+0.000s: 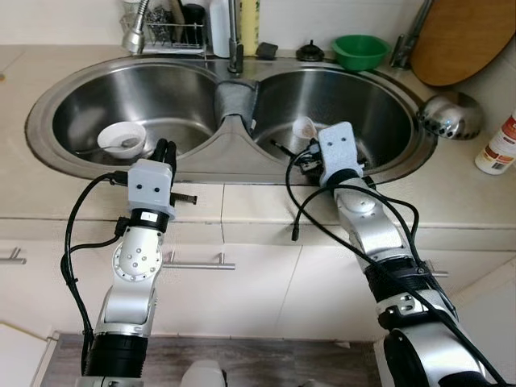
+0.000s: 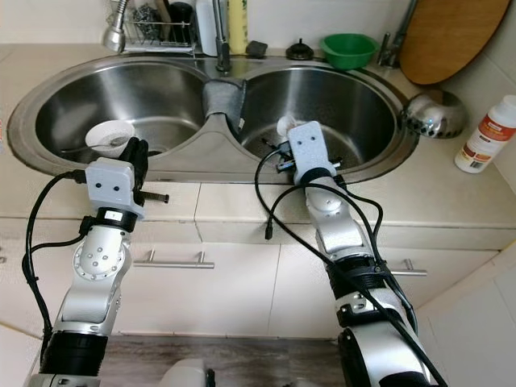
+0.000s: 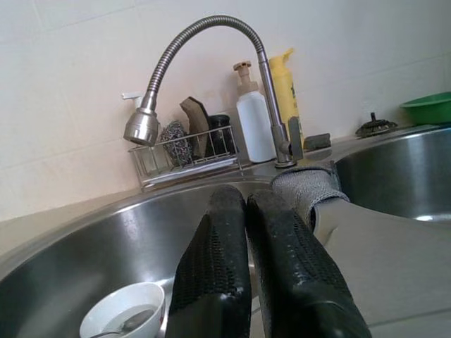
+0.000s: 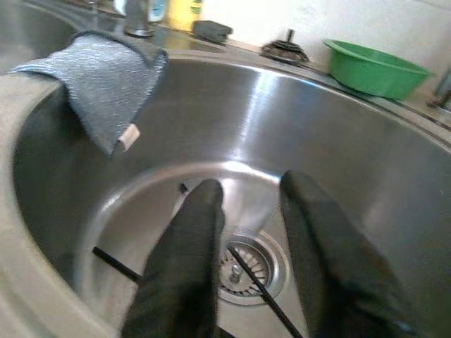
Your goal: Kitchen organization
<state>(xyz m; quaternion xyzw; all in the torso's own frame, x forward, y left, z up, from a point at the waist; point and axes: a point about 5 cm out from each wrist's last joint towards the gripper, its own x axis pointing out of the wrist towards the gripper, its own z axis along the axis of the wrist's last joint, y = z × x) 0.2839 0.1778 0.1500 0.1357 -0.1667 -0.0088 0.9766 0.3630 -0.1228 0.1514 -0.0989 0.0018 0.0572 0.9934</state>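
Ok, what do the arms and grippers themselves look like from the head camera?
Both arms are silver metal with black bands lower down and loose black cables looping alongside. Each wrist carries a pale grey block with two small dark dots. The left gripper and right gripper each have two long black fingers with a finely dotted, textured surface.

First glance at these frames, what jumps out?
The steel double sink dominates, with both arms reaching over its front edge. The right gripper hangs in the right basin with jaws open above the drain and thin black sticks; the left gripper, jaws shut, sits at the left basin's rim near a white bowl holding a spoon. A grey cloth drapes the divider, and a green bowl stands behind.
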